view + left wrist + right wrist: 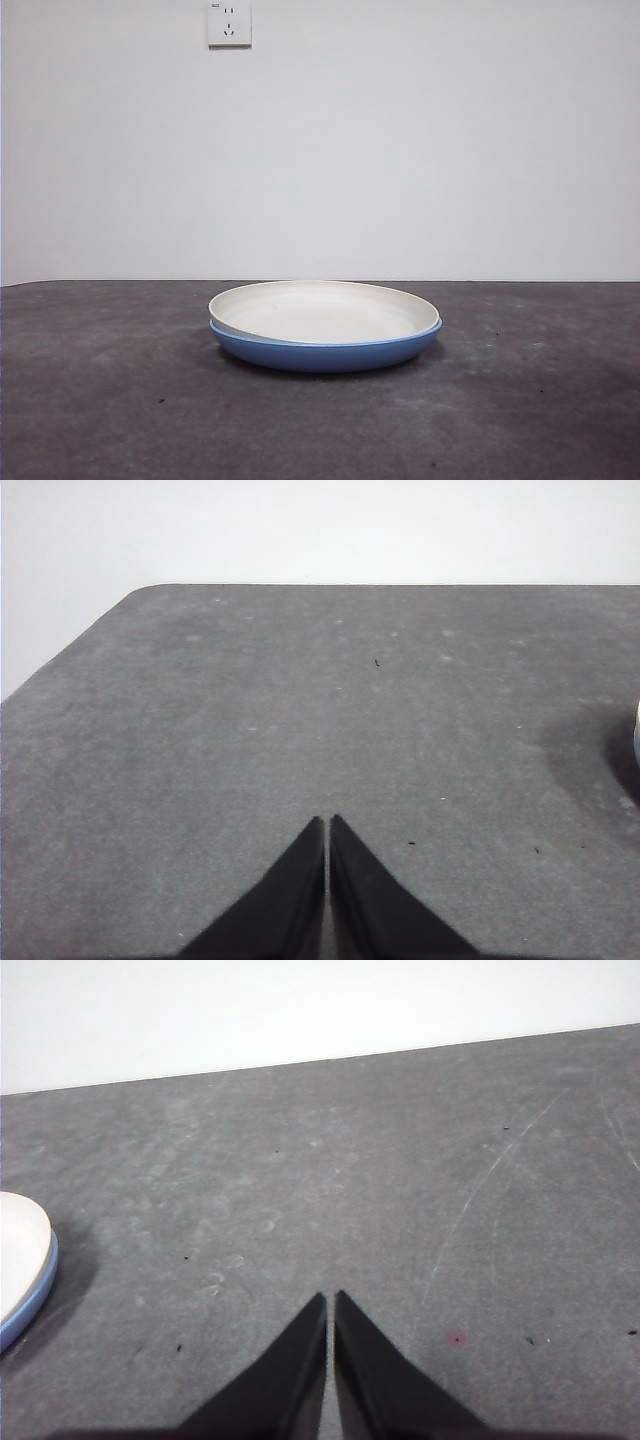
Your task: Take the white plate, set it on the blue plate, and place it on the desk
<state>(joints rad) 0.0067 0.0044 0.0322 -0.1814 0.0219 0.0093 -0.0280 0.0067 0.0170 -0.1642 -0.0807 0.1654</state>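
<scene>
Front view: white plate (325, 310) nested in the blue plate (325, 352), both on the table (100, 400).

Seen from the front, the white plate sits a little tilted inside the blue one, its rim raised on the left, and the pair stands near the middle of the dark table below a wall socket (229, 23). My left tool (328, 822) hangs over bare table with its jaws pressed together and nothing between them; only a sliver of the plates shows at the edge of its camera. My right tool (330, 1298) is likewise closed and empty, with the stacked plates well off to its side.
</scene>
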